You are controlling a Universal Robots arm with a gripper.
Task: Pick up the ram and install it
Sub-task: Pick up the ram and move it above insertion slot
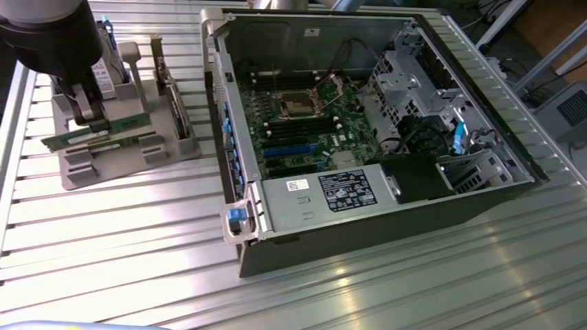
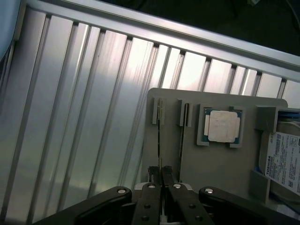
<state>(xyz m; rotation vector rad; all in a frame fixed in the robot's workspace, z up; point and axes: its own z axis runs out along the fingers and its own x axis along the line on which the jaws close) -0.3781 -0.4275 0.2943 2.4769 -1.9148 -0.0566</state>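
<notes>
The ram [image 1: 124,125] is a slim, long green board, and I hold it on its long edge above a slot of the grey holder [image 1: 174,148]. The parts on its face are too small for me to tell. In the exterior view the holder sits on the bench [image 1: 119,227] at 9 o'clock from the open computer case [image 1: 367,227]. The ram's long axis there runs about from 9 o'clock to 3 o'clock, with the 3 o'clock end a little higher.

In the wrist view I look along the upper edge of the ram [image 2: 159,136], so it is only a thin dark line above the holder [image 2: 225,164]. My jaws are narrow, almost together, and they pinch this edge from both flat sides near the middle of the stick. A second stick [image 2: 182,136] stands just beside it, parallel and apart from my jaws. Beyond that one lies the square silver CPU chip [image 2: 224,126] in its recess, and then the hard drive [image 2: 286,159] with a white label.
</notes>
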